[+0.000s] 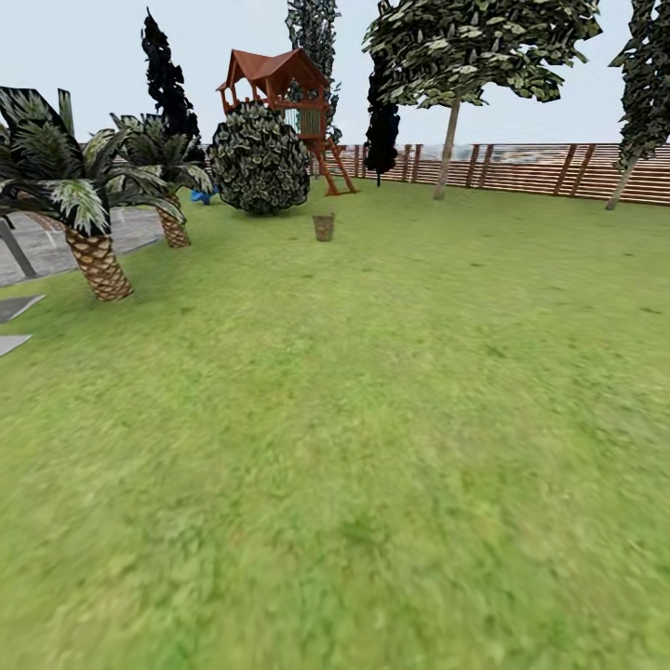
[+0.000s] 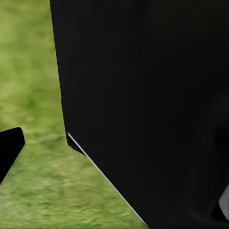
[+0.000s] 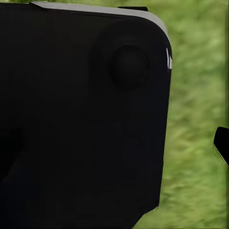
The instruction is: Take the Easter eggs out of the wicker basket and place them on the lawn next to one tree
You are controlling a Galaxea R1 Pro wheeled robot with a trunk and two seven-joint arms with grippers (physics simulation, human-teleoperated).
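Head view: the basket (image 1: 323, 226) stands far off on the lawn (image 1: 372, 447), well left of the tree (image 1: 449, 140) (likely still an approach drive); eggs too small to see, fingers' opening I cannot tell.

No readable text, label or number anywhere

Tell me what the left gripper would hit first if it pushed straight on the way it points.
Probably the lawn: grass lies beyond a large black robot part close to the camera; depth is unclear.
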